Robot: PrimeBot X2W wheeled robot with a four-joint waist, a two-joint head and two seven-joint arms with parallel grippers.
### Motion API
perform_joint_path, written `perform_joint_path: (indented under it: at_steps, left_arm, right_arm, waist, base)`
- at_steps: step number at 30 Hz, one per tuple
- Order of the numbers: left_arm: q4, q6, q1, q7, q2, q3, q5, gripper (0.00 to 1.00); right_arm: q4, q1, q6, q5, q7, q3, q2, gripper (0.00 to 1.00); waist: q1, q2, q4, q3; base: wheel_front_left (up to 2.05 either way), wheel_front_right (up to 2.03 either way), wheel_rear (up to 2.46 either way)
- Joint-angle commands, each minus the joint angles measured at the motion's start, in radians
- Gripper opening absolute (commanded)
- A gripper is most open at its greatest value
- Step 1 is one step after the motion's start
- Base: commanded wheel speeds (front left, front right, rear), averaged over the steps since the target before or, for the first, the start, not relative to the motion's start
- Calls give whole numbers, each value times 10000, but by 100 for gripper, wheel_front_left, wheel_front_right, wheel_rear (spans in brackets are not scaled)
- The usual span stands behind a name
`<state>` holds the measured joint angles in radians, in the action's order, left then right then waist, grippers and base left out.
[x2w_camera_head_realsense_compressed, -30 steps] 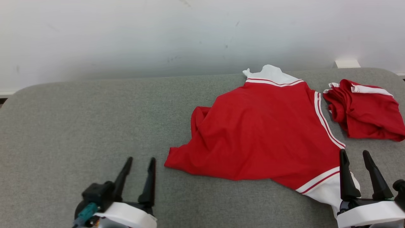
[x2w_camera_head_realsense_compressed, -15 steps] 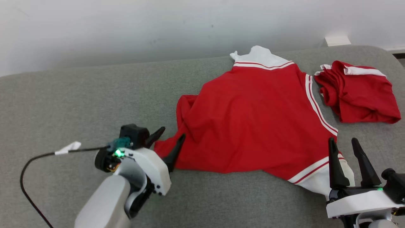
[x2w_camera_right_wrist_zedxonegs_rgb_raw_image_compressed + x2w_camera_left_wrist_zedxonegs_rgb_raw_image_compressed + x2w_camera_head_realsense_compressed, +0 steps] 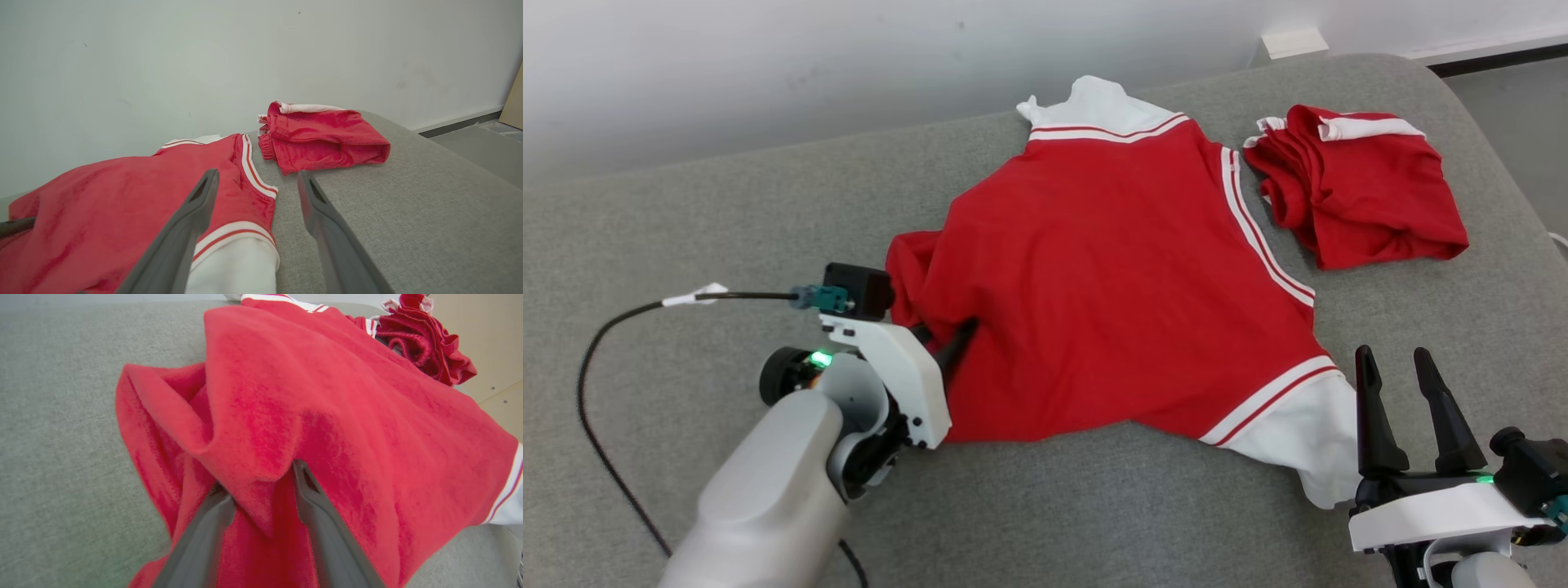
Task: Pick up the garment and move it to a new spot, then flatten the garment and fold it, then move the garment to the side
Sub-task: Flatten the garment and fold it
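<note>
Garment [image 3: 1119,278]: red top with white sleeves and red-and-white striped trim, lying mostly spread on the grey upholstered surface [image 3: 686,212], centre to right in the head view, its left edge rumpled into folds. One white sleeve [image 3: 1298,445] reaches the near right; the other white part sits at the far edge by the wall. Left gripper [image 3: 941,336]: at the rumpled left edge, its fingers [image 3: 322,522] apart with a ridge of red cloth between them and their tips under the fabric. Right gripper [image 3: 1392,359]: fingers spread wide and holding nothing, just beside the near white sleeve. Second item: a folded red piece with white trim [image 3: 1356,192], at the far right of the surface, just apart from the garment. Surface: grey woven textile, padded, with rounded corners. Black cable [image 3: 596,384] with a white tag [image 3: 694,294] runs across it to the left wrist. Room: plain white wall [image 3: 768,57], lightly scuffed, directly behind; dark skirting [image 3: 1494,61] and grey floor [image 3: 1519,106] at the right; a tan board [image 3: 515,98] leans at the right edge of the right wrist view.
</note>
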<state>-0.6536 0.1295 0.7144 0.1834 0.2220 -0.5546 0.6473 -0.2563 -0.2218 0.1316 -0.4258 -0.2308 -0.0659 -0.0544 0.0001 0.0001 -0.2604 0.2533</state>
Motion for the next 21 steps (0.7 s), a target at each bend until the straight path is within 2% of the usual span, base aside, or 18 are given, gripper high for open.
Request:
perform_joint_path:
  at_steps: [1,7,15,21]
  left_arm:
    - [-126,1,127,-32,200,-155,270,0]
    - [406,0,651,14,793,-847,932,0]
    - [2062,0,2492,1696,2204,-1213,2224,0]
    - [1365,-150,3699,2628,2884,-797,2470,0]
  right_arm:
    - [-79,-95,-22,-78,-108,-23,19,100]
    - [-211,-144,-22,-164,-254,21,25,100]
    - [-228,-256,-22,-488,-343,-143,32,100]
    - [-47,-495,-23,-1111,-339,-477,27,100]
  waist:
    - [-1,-1,-84,-26]
    - [-1,-1,-244,-142]
    - [-1,-1,-891,419]
    - [-1,-1,-1781,1082]
  base:
    - [0,0,0]
    - [0,0,0]
    - [0,0,0]
    - [0,0,0]
